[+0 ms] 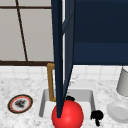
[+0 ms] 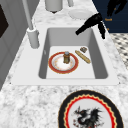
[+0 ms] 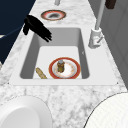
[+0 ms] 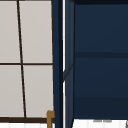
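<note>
Tan breadstick (image 2: 82,56) lies flat on the sink (image 2: 100,58) floor, just beside the red-rimmed plate (image 2: 53,65). Likely light, stiff, brittle - pinch it mid-length, gently. Right hand (image 2: 91,22) hovers over the basin's front corner, fingers straight, holding nothing. Left hand (image 1: 70,98) by the cabinet door (image 1: 58,62) - grip can't tell.

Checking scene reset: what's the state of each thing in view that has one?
cabinet door: open, swung out in front of the sink.
red-rimmed plate: flat on the sink floor.
jar: upright on that plate.
brown stick: lying flat beside the plate.
dragon plate: flat on the counter.
hand: fingers straight, holding nothing, above the sink's edge.
</note>
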Controlling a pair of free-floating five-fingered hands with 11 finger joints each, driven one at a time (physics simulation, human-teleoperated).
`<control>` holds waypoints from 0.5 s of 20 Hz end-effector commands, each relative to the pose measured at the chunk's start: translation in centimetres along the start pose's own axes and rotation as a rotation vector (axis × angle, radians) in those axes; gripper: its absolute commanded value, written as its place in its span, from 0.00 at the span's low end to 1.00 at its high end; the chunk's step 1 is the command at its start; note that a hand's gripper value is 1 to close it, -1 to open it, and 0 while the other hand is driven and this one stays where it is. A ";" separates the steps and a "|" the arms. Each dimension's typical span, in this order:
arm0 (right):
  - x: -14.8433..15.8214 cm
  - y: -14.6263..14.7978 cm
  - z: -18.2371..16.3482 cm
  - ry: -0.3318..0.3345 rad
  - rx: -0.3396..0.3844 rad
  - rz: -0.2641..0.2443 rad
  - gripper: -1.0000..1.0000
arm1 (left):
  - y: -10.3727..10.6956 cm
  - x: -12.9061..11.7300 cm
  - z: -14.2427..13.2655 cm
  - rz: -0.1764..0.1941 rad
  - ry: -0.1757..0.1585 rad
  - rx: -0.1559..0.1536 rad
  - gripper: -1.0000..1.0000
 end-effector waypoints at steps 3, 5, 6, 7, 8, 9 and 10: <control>0.0 0.0 0.0 0.000 0.000 0.000 0.50 | 0.1 -3.6 -1.9 0.024 0.026 0.034 0.00; 0.0 0.0 0.0 0.000 0.000 0.000 0.50 | -0.6 -5.3 -2.0 0.005 0.023 0.044 0.00; 0.0 0.0 0.0 0.000 0.000 0.000 0.50 | -0.8 -6.2 -1.5 0.000 0.009 0.050 0.00; 0.0 0.0 0.0 0.000 0.000 0.000 0.50 | -1.0 -7.1 -1.3 0.002 -0.015 0.053 0.00; 0.0 0.0 0.0 0.000 0.000 0.000 0.50 | -1.4 -7.7 -1.3 -0.003 -0.026 0.051 0.00; 0.0 0.0 0.0 0.000 0.000 0.000 0.50 | -1.7 -8.4 -1.2 -0.005 -0.031 0.055 0.00; 0.0 0.0 0.0 0.000 0.000 0.000 0.50 | -2.2 -9.0 -1.0 -0.011 -0.036 0.061 0.00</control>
